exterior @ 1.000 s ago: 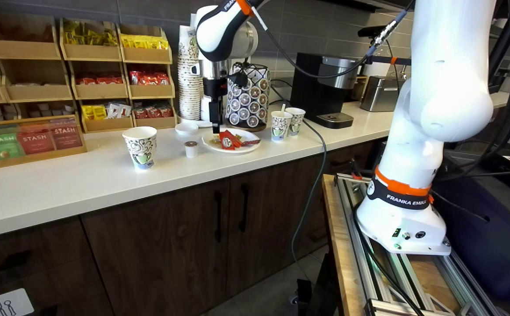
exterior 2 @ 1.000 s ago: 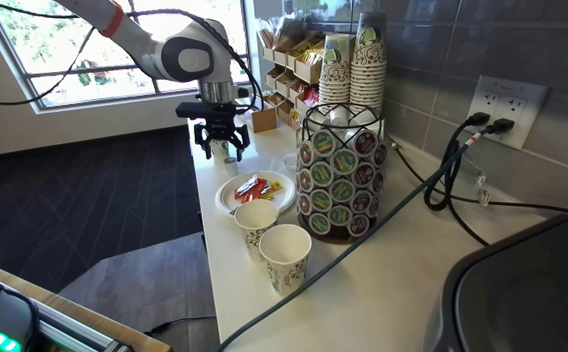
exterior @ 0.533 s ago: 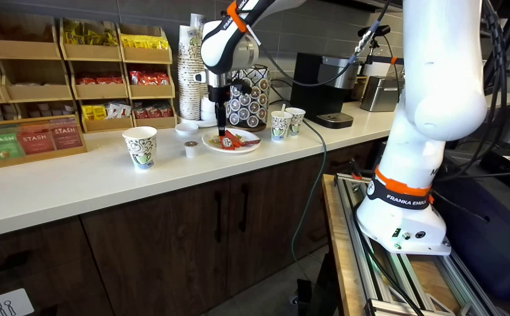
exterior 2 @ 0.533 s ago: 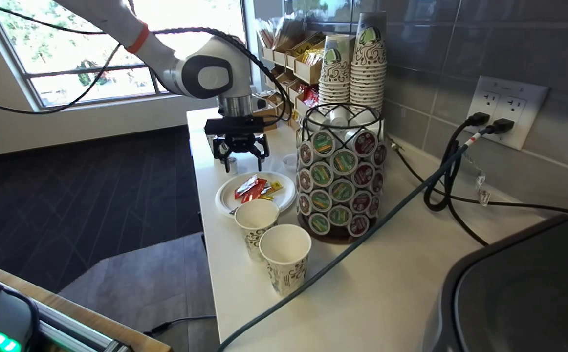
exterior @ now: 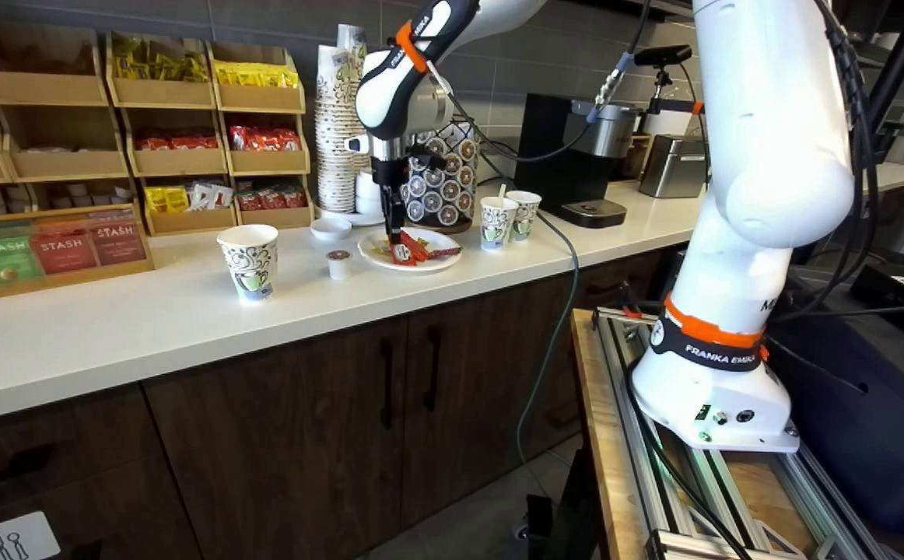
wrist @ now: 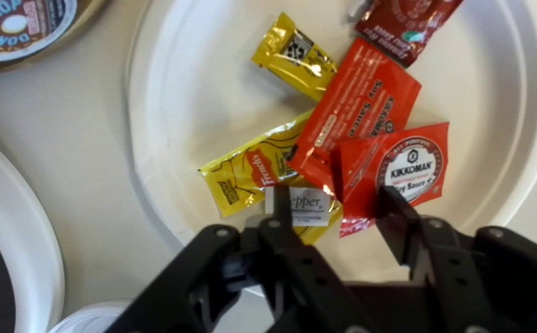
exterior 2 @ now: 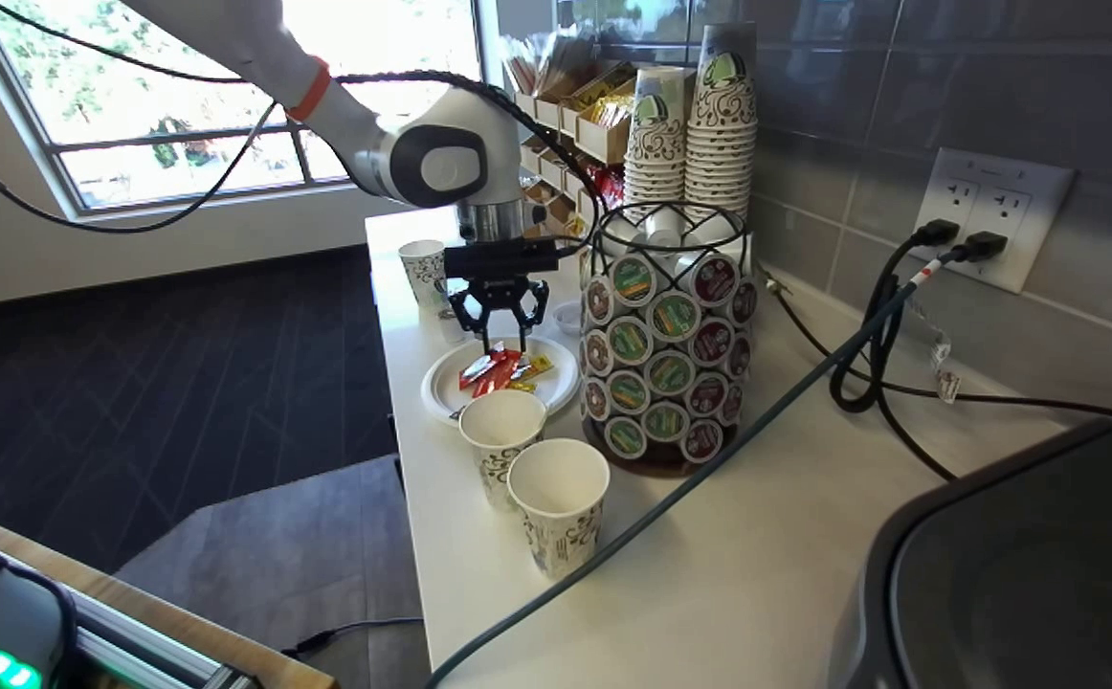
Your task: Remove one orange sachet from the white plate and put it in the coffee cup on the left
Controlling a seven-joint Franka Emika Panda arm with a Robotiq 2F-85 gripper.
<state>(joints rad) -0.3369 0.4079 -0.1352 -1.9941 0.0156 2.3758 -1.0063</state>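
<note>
The gripper (wrist: 336,201) stands about half spread, holding nothing. In the wrist view, one end of the orange sachet (wrist: 402,159), lying on the white plate (wrist: 194,92), shows between the fingertips (wrist: 395,208); whether they touch it is hard to tell. It is probably light, limp and slick, so a deep, gentle pinch there should suit.

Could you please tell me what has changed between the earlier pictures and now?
The gripper has moved down and, in the second exterior view, rightward over the white plate, toward an orange sachet; its jaws have drawn closer together but remain apart. Nothing has visibly been taken hold of or let go. The plate and the coffee cup stayed put.
</note>
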